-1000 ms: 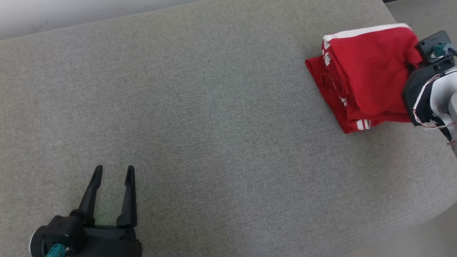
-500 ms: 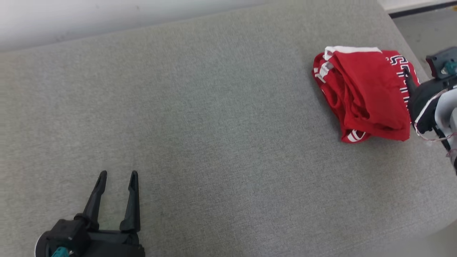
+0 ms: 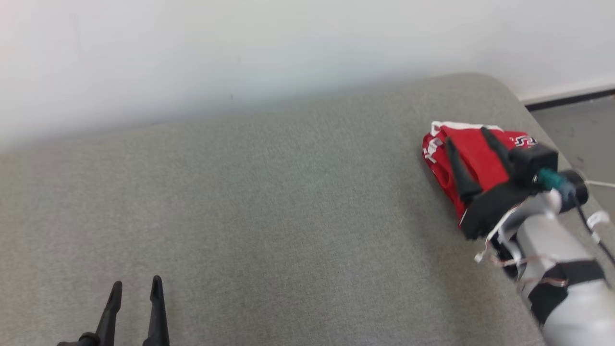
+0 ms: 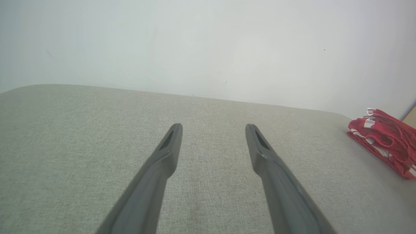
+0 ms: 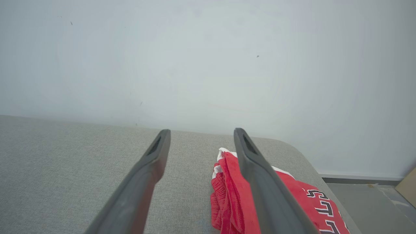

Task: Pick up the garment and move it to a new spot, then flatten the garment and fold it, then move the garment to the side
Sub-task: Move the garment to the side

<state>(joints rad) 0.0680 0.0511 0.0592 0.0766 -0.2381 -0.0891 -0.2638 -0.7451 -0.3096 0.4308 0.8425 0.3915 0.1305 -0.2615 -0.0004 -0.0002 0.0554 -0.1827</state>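
The red garment (image 3: pixel 480 158) with white trim and black-and-white lettering lies folded in a bundle at the far right end of the grey cushioned surface (image 3: pixel 269 202). It is also at the right edge of the left wrist view (image 4: pixel 386 139) and low in the right wrist view (image 5: pixel 234 198). My right gripper (image 3: pixel 468 137) hovers open just above the garment, fingers spread, nothing between them. My left gripper (image 3: pixel 135 284) stands open at the lower left, far from the garment, over bare fabric. Both pairs of fingers (image 4: pixel 169 146) (image 5: pixel 156 152) are empty.
A pale wall (image 3: pixel 240 48) runs along the back of the surface. The right end of the surface drops to a grey floor (image 3: pixel 581 129) with a dark baseboard. A tan board corner (image 5: pixel 408 188) stands beyond the right end.
My right gripper opened, let go of the garment and rose above it; the garment now rests in a bundle. The head view tilted up, bringing the wall into view.
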